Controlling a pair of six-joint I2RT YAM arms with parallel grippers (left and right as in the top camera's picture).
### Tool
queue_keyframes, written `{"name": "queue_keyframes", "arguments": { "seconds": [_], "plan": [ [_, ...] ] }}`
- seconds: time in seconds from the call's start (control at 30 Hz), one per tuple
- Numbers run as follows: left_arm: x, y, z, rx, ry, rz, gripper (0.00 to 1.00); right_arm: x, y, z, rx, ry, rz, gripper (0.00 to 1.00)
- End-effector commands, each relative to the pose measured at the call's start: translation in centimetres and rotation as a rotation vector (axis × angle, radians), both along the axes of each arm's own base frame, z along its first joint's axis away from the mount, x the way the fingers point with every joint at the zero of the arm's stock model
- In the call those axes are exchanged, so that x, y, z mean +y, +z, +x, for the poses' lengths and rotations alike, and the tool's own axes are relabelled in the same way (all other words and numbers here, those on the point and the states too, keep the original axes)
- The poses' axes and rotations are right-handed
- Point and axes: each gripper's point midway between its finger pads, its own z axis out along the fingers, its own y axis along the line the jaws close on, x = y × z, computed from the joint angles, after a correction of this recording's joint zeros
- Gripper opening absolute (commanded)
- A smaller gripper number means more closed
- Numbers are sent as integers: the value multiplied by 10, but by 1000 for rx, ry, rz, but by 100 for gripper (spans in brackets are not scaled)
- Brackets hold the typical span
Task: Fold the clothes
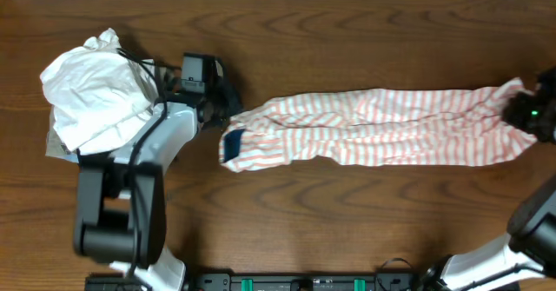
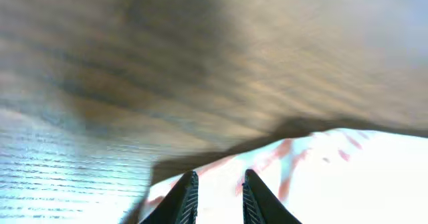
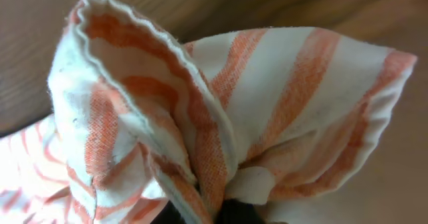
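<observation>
I can read no text, number or brand in any of my views. The only label I see is the small dark blue patch (image 1: 233, 143) on the soft white shirt with thin salmon-orange stripes (image 1: 391, 126). It sits near the shirt's left end in the overhead view, and it is too small there to show any lettering.
</observation>
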Motion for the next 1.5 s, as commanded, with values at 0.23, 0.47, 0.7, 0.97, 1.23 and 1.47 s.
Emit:
{"name": "queue_keyframes", "arguments": {
  "seconds": [0.23,0.47,0.7,0.97,1.23,1.47],
  "plan": [
    [-2,33,-4,-69,-35,-14,26,33,35,-10,23,71,-36,1],
    [-2,31,-7,-54,-35,-11,26,100,30,-8,109,223,4,1],
    [-2,31,-7,-54,-35,-12,26,164,26,-1,157,386,-8,1],
    [-2,31,-7,-54,-35,-11,27,226,25,3,169,515,-16,2],
    [-2,31,-7,-54,-35,-11,27,262,25,2,166,587,-13,7],
    [-2,31,-7,-54,-35,-11,27,290,24,-2,167,658,-17,28]
  ]
}}
